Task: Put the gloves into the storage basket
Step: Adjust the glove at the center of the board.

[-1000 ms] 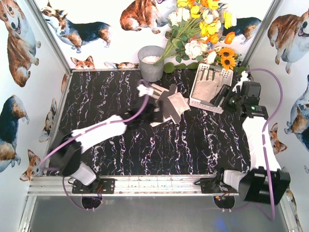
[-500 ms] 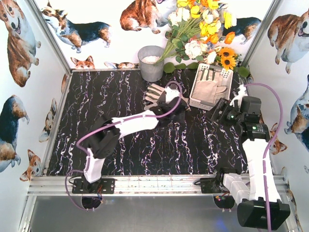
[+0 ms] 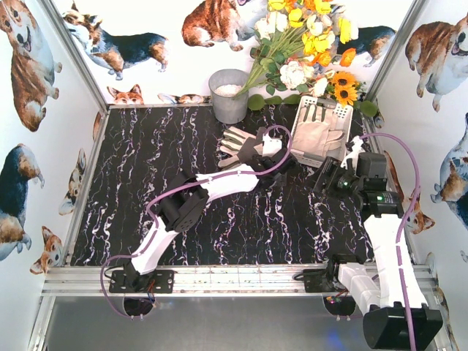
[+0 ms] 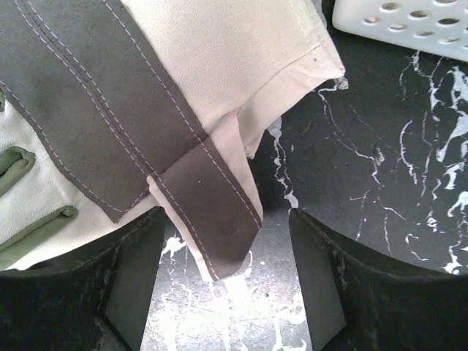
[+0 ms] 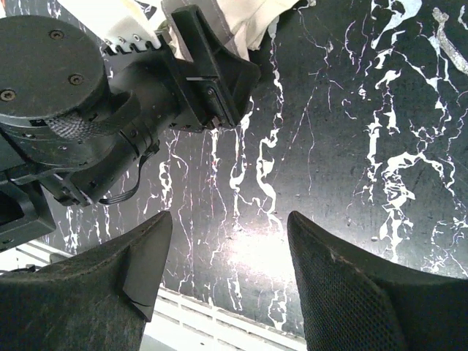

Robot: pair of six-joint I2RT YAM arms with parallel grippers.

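Note:
Cream-white gloves [image 3: 235, 142] with grey-brown patches lie on the black marble table, just left of the white perforated storage basket [image 3: 314, 162]. More gloves [image 3: 318, 135] lie inside the basket. My left gripper [image 3: 272, 155] is low over the cuffs of the gloves on the table. In the left wrist view, one glove's brown cuff corner [image 4: 212, 234] lies between the parted fingers of the left gripper [image 4: 225, 216] without touching either. The basket's corner [image 4: 409, 22] shows at the top right. My right gripper [image 3: 323, 177] [image 5: 228, 217] hovers open over bare table near the basket, holding nothing.
A grey metal bucket [image 3: 229, 95] stands at the back, with a bouquet of flowers [image 3: 307, 44] to its right. Corgi-print walls close in three sides. The aluminium rail [image 3: 234, 278] runs along the near edge. The left arm's wrist [image 5: 110, 110] fills the right wrist view's upper left.
The left arm has stretched further right over the gloves on the table, and its jaws have narrowed. The right arm has drawn back from the basket toward the near side.

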